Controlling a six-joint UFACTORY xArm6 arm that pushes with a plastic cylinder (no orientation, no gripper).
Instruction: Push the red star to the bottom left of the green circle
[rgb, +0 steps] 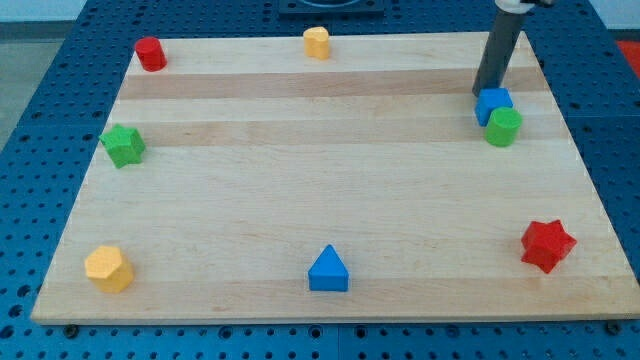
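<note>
The red star (547, 245) lies near the view's bottom right of the wooden board (330, 170). The green circle (503, 127) sits at the upper right, touching a blue block (492, 104) just above and left of it. My tip (483, 94) is at the upper left edge of the blue block, far above the red star. The rod rises from there to the view's top edge.
A red cylinder (150, 53) is at the top left, a yellow block (317, 42) at the top middle, a green star (123, 146) at the left, a yellow hexagon (108, 268) at the bottom left, a blue triangle (328, 270) at the bottom middle.
</note>
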